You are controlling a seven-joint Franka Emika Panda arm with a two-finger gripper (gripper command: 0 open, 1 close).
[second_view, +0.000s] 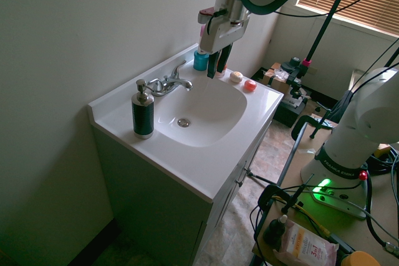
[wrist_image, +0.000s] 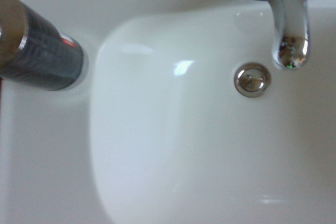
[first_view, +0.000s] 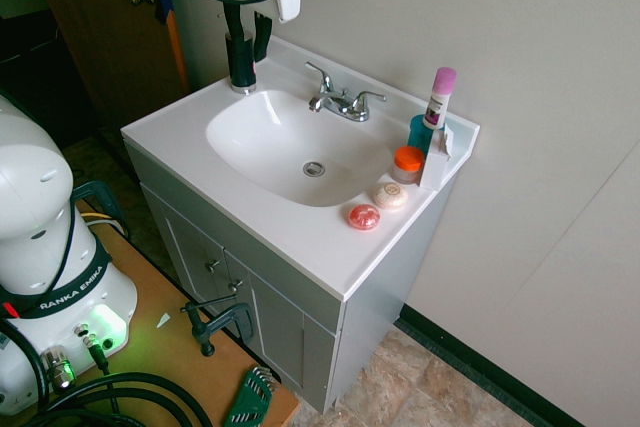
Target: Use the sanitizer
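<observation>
Sanitizer: dk cylindrical btl, smooth sides, brushed-metal pump head + nozzle, pale base ring. Upright on the counter, at the end opp. the cup, betw. basin & end edge. Gripper open, dk fingers parted, nothing held; hangs above the basin area, apart from btl.

Counter glossy white w/ raised back lip; basin smooth oval w/ round metal drain. Cabinet flat grey panels, small metal knobs.

Chrome faucet near btl, handles + spout stick up behind basin: in the way on that side. Far end: teal cup, tube w/ pink cap, white box, orange-lid jar, cream rnd, red rnd, clustered, well apart from btl.

Back lip & wall limit the rear; bare strip along front edge, open air over basin.
</observation>
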